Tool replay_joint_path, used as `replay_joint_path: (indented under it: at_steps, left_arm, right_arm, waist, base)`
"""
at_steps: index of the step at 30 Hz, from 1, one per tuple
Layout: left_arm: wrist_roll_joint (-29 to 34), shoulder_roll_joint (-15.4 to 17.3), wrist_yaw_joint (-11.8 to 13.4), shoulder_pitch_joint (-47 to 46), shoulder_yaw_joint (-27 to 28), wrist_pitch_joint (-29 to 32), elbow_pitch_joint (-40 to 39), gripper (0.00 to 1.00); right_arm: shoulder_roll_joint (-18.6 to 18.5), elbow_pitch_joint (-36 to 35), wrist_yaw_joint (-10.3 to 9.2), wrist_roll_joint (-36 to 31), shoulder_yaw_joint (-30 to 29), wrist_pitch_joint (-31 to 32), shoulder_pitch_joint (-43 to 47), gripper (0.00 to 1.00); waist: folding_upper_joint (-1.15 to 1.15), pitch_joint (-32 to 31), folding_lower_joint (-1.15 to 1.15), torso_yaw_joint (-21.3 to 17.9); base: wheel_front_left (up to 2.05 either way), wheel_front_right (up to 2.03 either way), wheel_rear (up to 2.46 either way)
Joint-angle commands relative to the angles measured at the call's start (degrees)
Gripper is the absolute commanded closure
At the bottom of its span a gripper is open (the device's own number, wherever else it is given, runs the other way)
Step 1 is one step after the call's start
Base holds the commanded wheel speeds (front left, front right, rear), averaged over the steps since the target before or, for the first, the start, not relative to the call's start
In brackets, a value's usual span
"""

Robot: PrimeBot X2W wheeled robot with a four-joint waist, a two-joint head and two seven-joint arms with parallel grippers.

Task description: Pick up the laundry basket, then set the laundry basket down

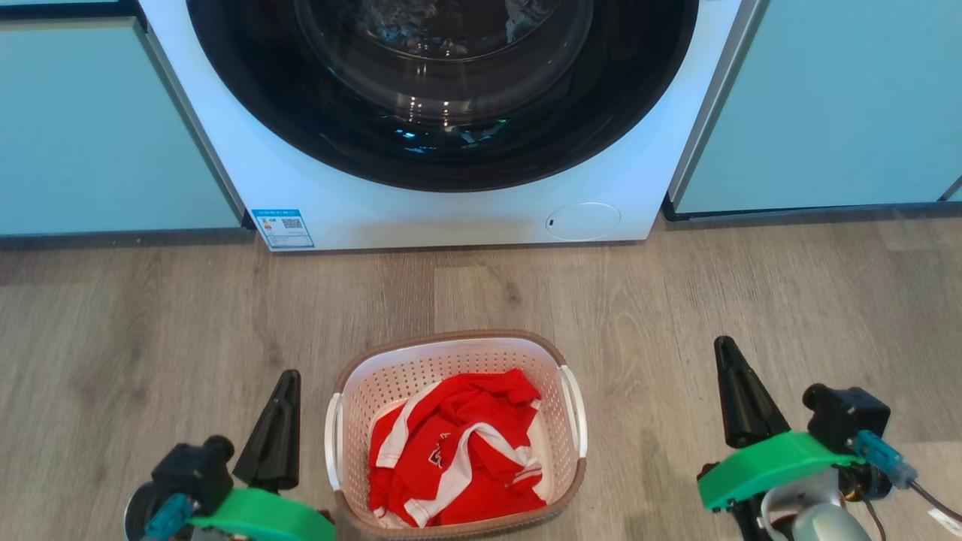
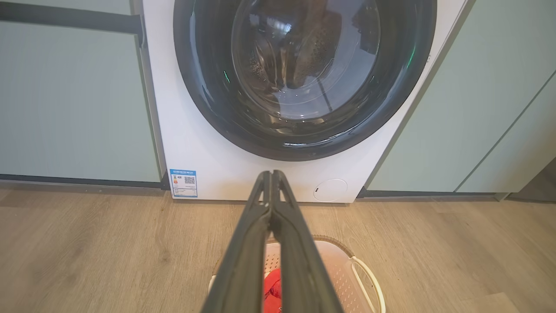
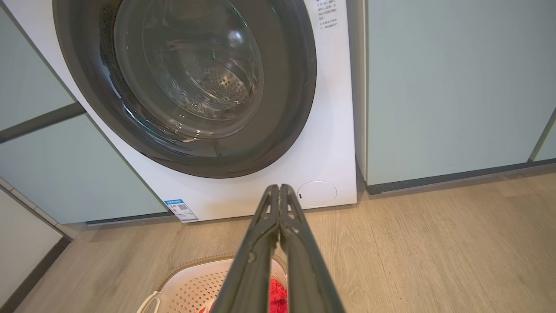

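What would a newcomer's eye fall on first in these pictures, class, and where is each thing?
First the washing machine with its big dark round door, at the top of the head view between pale green cabinets. Then the laundry basket on the wood floor before it, holding a red and white garment. The left gripper and right gripper hang shut either side of it.
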Motion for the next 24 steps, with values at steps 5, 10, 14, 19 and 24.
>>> replay_joint_path:
  at_steps: [5, 10, 14, 19, 24]
  left_arm:
    - [-4.6, 0.4, 0.0, -2.0, 0.5, 0.7, -1.1, 1.00]
    - [-7.4, 0.6, -0.1, -2.5, 0.7, 1.2, -0.6, 1.00]
    - [-10.1, 0.7, -0.2, -3.0, 1.0, 1.7, 0.0, 1.00]
    - [-13.6, 0.8, -0.2, -3.6, 1.3, 2.4, 0.6, 1.00]
    - [-17.0, 1.0, -0.3, -4.1, 1.6, 3.0, 1.2, 1.00]
  right_arm:
    - [-0.4, -1.5, 0.02, 4.2, -0.5, 0.7, -2.1, 1.00]
    - [-0.6, -1.2, 0.03, 6.7, -0.8, 1.2, -2.3, 1.00]
    - [-0.7, -0.9, 0.04, 9.2, -1.1, 1.7, -2.5, 1.00]
    - [-0.9, -0.6, 0.05, 12.3, -1.4, 2.4, -2.8, 1.00]
    - [-1.0, -0.3, 0.06, 15.4, -1.8, 3.0, -3.0, 1.00]
  waist:
    - [0.00, -0.2, 0.00, 0.0]
    - [0.00, -0.3, 0.00, 0.0]
    - [0.00, -0.4, 0.00, 0.1]
    - [0.00, -0.5, 0.00, 0.1]
    - [0.00, -0.6, 0.00, 0.1]
  base:
    - [0.00, 0.00, 0.00]
    - [0.00, 0.00, 0.00]
    - [0.00, 0.00, 0.00]
    - [0.00, 0.00, 0.00]
    - [0.00, 0.00, 0.00]
